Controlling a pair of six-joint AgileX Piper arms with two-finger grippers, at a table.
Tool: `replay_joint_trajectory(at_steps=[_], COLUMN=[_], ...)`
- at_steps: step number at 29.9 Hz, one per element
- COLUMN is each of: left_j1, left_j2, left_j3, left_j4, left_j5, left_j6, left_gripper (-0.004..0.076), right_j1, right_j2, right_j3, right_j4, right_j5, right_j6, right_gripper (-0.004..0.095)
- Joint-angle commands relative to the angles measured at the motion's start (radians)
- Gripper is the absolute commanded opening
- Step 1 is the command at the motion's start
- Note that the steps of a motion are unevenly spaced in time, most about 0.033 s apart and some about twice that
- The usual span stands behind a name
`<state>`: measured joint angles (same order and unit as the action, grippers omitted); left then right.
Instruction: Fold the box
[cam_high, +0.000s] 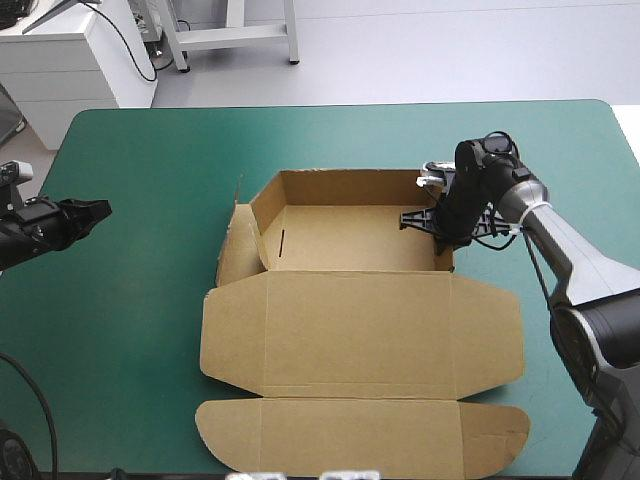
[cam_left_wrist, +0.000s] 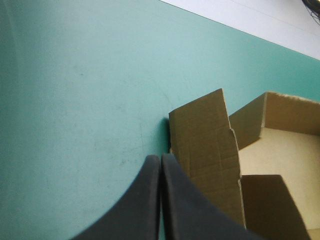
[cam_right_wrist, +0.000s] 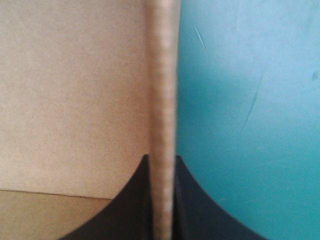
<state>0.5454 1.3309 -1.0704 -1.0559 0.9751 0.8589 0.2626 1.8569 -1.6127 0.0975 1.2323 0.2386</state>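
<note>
The brown box (cam_high: 360, 310) lies mid-table as an open tray with back and side walls raised and its lid flat toward the near edge. My right gripper (cam_high: 437, 222) stands over the tray's right wall (cam_right_wrist: 162, 100), shut on it, one black finger on each face of the board's edge. My left gripper (cam_high: 95, 213) hovers near the table's left edge, well clear of the box, its fingers (cam_left_wrist: 159, 165) shut in a pointed arch. Ahead of it the box's left flap (cam_left_wrist: 205, 150) leans outward.
The teal-green cover (cam_high: 140, 330) shows bare to the left of the box and along the far edge. White furniture (cam_high: 70, 50) stands beyond the far left corner.
</note>
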Motion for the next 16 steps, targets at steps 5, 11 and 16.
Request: replay_joint_trajectory(at_steps=[5,11,16], left_j1=[-0.050,-0.052,-0.047], left_j2=[-0.002,0.038,0.069], left_j3=[-0.023,-0.023,-0.023], left_j4=[-0.028,-0.030,-0.035], left_j5=[-0.008,-0.017,-0.069], left_j6=[0.004,0.001,0.001], left_gripper=[-0.0008,-0.0008,-0.0008], right_j1=[-0.054,-0.110,-0.124], right_j2=[-0.212,-0.345,-0.425], right_j3=[-0.129,-0.129,-0.129], right_j4=[0.110,0.163,0.125], right_j5=[0.014,0.014,0.014], right_j6=[-0.204,-0.303,-0.325], right_gripper=[-0.0021,-0.0021,-0.0021])
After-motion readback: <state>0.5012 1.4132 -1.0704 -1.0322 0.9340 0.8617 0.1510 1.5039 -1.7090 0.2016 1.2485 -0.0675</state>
